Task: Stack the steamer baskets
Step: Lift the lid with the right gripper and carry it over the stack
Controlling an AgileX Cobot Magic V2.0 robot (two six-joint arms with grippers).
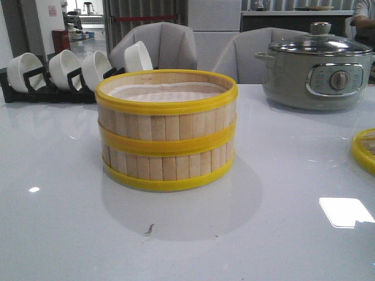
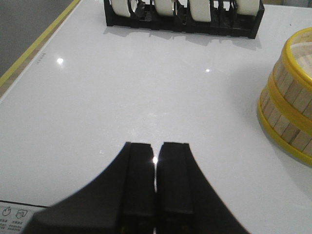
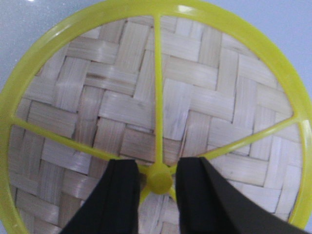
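Note:
Two steamer baskets (image 1: 167, 129) with pale wood-slat walls and yellow rims stand stacked in the middle of the white table; their side shows in the left wrist view (image 2: 292, 97). The woven-bamboo lid (image 3: 122, 97) with yellow rim and spokes lies flat on the table, and its edge shows at the right of the front view (image 1: 364, 149). My right gripper (image 3: 157, 165) is right over the lid, its jaws open on either side of the small yellow centre knob (image 3: 159, 179), with narrow gaps. My left gripper (image 2: 155, 145) is shut and empty above bare table, left of the stack.
A black rack of white bowls (image 1: 53, 73) stands at the back left and shows in the left wrist view (image 2: 185, 14). A grey electric pot (image 1: 316, 67) with a glass lid stands at the back right. The table's left edge (image 2: 29, 53) borders the floor.

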